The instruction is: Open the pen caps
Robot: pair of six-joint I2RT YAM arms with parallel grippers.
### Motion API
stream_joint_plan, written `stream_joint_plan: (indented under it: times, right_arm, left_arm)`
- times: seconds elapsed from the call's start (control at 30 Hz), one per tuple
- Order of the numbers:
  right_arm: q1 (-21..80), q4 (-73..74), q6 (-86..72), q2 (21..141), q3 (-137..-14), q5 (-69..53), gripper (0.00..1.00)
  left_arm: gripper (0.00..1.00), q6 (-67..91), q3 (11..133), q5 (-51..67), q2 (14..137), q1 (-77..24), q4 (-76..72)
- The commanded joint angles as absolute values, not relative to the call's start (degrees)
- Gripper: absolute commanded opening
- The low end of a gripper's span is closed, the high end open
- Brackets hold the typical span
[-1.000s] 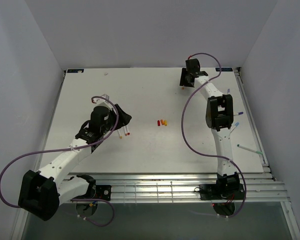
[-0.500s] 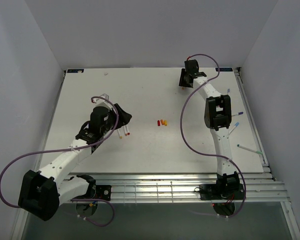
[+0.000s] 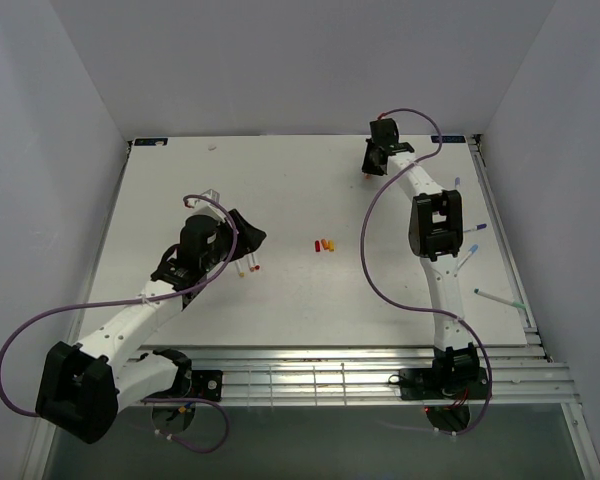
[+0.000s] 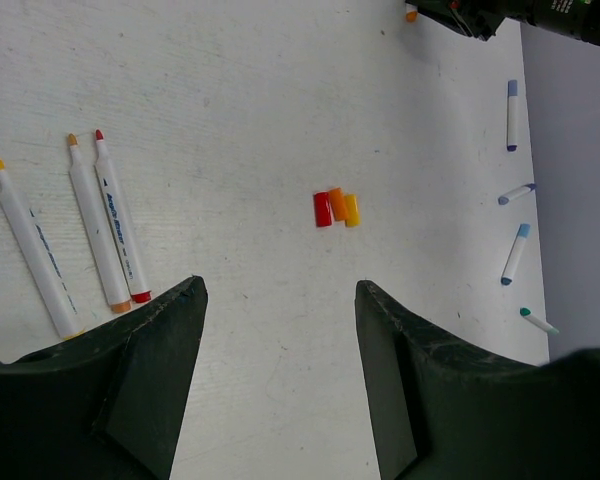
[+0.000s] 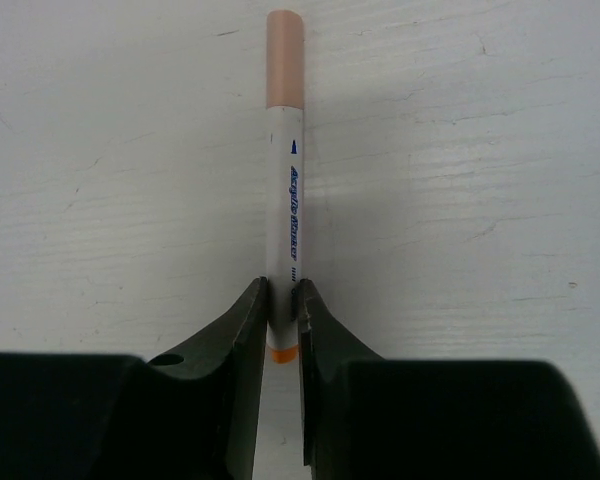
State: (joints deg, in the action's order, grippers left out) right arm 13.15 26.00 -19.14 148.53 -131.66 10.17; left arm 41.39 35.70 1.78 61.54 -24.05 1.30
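My right gripper (image 5: 282,300) is shut on a white pen barrel (image 5: 283,200) lying on the table. It grips near the pen's orange-banded end. The pale orange cap (image 5: 285,58) is on the pen's far end. In the top view this gripper (image 3: 370,168) is at the far side of the table. My left gripper (image 4: 280,287) is open and empty above bare table. Three loose caps, red, orange and yellow (image 4: 335,208), lie together ahead of it. They show in the top view (image 3: 325,243) too. Three uncapped pens (image 4: 105,225) lie to the left.
Several capped pens lie at the right side: purple (image 4: 512,115), another purple (image 4: 517,193), blue (image 4: 515,253) and green (image 4: 538,320). In the top view they are beside the right arm (image 3: 440,225), near the table's right edge (image 3: 505,250).
The right arm's wrist has shifted very slightly at the far side of the table. The left arm, pens and caps have not visibly moved.
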Motion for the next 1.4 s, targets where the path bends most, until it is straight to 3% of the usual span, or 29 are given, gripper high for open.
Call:
stream_joint_plan:
  times: [0.0,0.23,0.53,0.83,1.07,1.37]
  right_arm:
    - [11.51,29.09,-21.88,147.84,-131.05,7.84,0.08]
    - [10.63,22.78,-21.36,138.88,-118.33,0.62,0.08]
    - [10.63,9.42,-21.36,114.28,-83.18,-8.77,0.08]
    - [11.51,-3.24,-24.08,92.21,-52.25,-21.79,0.08]
    - [17.56,-4.92,-23.03,80.09,-42.46,-25.05,0.08]
    - [25.13,-4.04,-24.7,75.59,-42.45,-27.42,0.08]
  left_arm:
    - [0.71,40.78,35.95,2.02,60.47,-23.64,0.97]
    - [0.71,42.1,37.35,4.92,60.65,-23.64,1.58]
    - [0.71,45.17,40.25,13.79,62.4,-23.64,3.34]
    - [0.71,51.23,41.05,27.33,69.17,-23.9,-5.97]
    - [0.71,55.19,40.61,25.49,70.57,-26.98,-8.0]
    - [0.71,58.09,42.36,24.79,74.53,-28.83,-7.91]
